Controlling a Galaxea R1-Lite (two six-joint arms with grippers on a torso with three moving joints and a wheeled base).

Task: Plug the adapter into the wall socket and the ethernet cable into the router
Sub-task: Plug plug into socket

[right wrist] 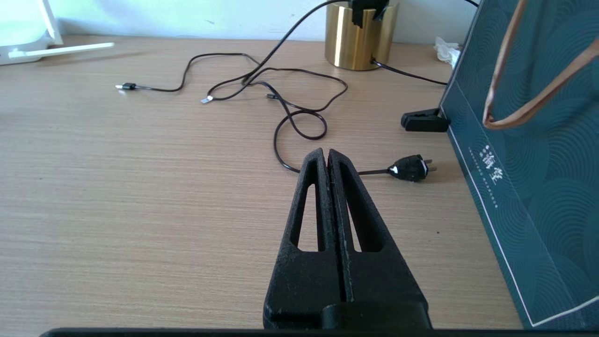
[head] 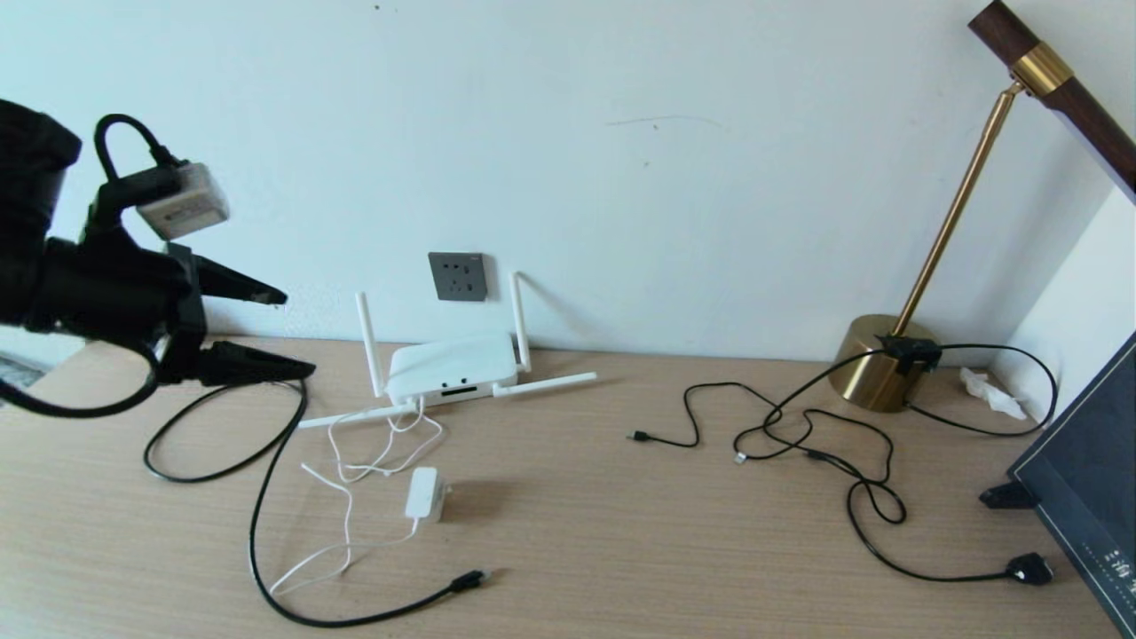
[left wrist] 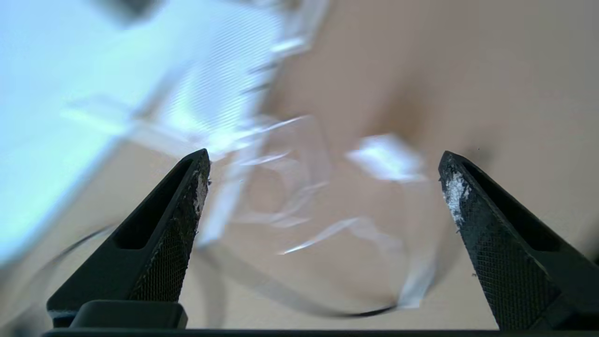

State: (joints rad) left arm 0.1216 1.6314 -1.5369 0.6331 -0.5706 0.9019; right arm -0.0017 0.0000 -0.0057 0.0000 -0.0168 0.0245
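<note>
You are at the opening step: nothing is plugged in yet, and your left gripper [head: 288, 330] hangs above the desk's left end with its jaws spread wide and nothing between them. The ethernet cable [head: 259, 524] loops directly beneath that gripper and runs on toward you, its plug lying well beyond the fingertips on the near side. Further along, ahead of the fingers, sits the router [head: 451, 366] against the wall, with the wall socket [head: 458, 276] just above and behind it. The adapter [head: 424, 493] lies on its side below and beyond the fingertips, nearer you than the router, its cord trailing back to it. My judgement: the next move calls for lowering over the adapter squarely. Your right gripper [right wrist: 327, 157] rests closed and empty, far off.
</note>
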